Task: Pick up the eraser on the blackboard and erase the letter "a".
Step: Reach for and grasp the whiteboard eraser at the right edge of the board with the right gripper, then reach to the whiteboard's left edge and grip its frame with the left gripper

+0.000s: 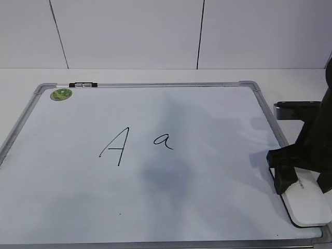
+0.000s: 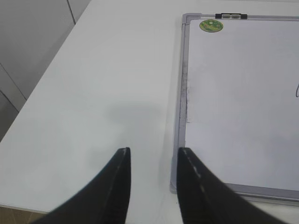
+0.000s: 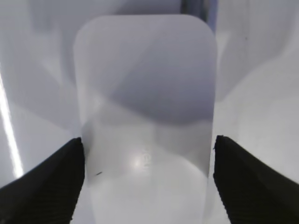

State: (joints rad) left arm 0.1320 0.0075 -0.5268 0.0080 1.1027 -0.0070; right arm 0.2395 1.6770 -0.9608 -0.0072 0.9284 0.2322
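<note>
The white eraser (image 1: 311, 205) lies on the blackboard (image 1: 207, 197) at its near right corner. My right gripper (image 1: 305, 184) is down over it, open, with one black finger on each side of the eraser (image 3: 145, 116); the fingers are close to its long sides, with a thin gap on the right. The small letter "a" (image 1: 163, 140) is at the board's middle, right of a larger capital "A" (image 1: 115, 147). My left gripper (image 2: 152, 151) is open and empty above the table, beside the blackboard's (image 2: 233, 116) near left corner.
A round green sticker (image 1: 61, 94) and a black-and-white clip (image 1: 83, 84) sit at the board's far left corner. A dark grey flat part of my right arm shows just past the board's right edge. White wall panels stand behind the table.
</note>
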